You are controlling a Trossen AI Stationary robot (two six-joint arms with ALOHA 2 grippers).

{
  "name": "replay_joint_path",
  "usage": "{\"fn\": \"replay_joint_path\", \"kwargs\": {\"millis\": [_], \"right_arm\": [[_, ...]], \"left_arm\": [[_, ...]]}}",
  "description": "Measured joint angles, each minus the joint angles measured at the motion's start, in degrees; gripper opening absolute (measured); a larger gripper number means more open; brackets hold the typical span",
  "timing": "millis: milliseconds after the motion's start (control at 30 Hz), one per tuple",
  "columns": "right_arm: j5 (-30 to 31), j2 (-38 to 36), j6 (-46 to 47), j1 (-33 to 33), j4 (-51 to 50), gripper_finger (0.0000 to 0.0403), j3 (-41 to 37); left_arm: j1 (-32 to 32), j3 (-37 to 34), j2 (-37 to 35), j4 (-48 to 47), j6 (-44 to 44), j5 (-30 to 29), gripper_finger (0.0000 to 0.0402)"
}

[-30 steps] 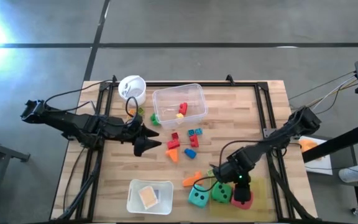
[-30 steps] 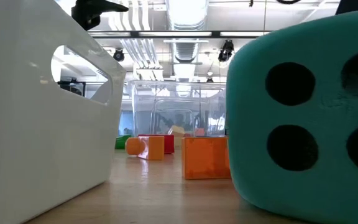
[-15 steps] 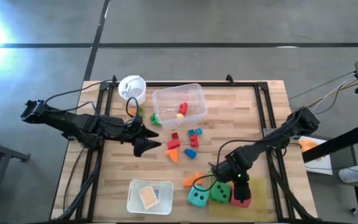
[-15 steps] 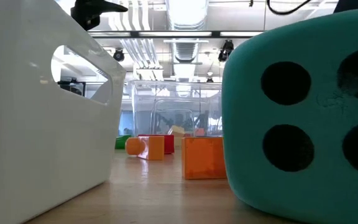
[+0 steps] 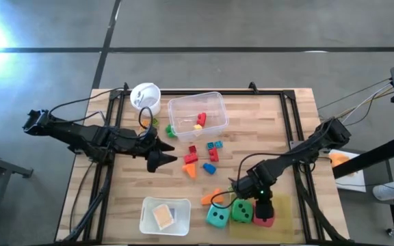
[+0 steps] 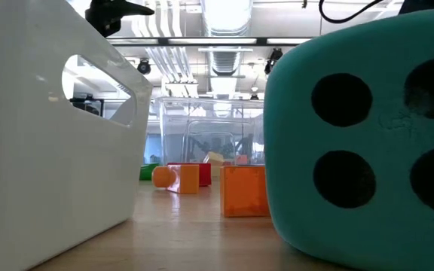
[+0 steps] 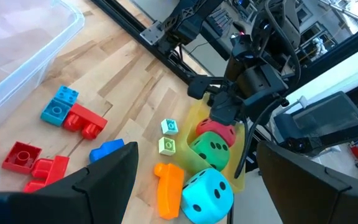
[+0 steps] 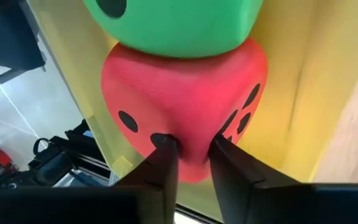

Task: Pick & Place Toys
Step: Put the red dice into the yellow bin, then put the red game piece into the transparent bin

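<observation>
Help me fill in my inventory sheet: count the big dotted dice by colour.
teal die: 1
green die: 1
red die: 1
Total: 3

A wooden desk (image 5: 115,198) with a plank top stands on a grey concrete floor (image 5: 252,27), and a black metal frame (image 5: 289,116) runs along its edges. A white cup (image 5: 146,97) sits near the far left corner. Just beside it, toward the middle of the far edge, stands a clear plastic tub (image 5: 182,109). At the near edge lies a white rectangular container (image 5: 149,208); in the low view its white wall (image 6: 44,150) fills the left side. A yellow tray (image 5: 282,208) lies at the near right. Ceiling lights (image 6: 224,15) show in the room beyond.
</observation>
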Motion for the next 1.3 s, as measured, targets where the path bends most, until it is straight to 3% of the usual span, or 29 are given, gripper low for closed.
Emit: {"fn": "replay_joint_path", "kwargs": {"millis": [533,900,1100,1300], "right_arm": [[0.55,0.02,2.59,-0.04,0.24,0.026,0.0],[1.13,-2.92,9.47,0.02,0.11,0.0339,0.0],[7.29,-9.31,16.59,0.04,-2.26,0.0343,0.56],[23.24,-17.42,35.3,-0.34,-4.02,0.0344,2.84]], "left_arm": [[0.01,0.0,0.0,-1.77,-0.11,0.01,0.033],[-0.01,0.0,0.0,-1.91,0.03,1.09,0.033],[-0.03,0.07,-0.02,-2.55,-1.01,1.12,0.033],[-0.03,0.07,-0.02,-4.57,-8.92,1.11,0.033]]}}
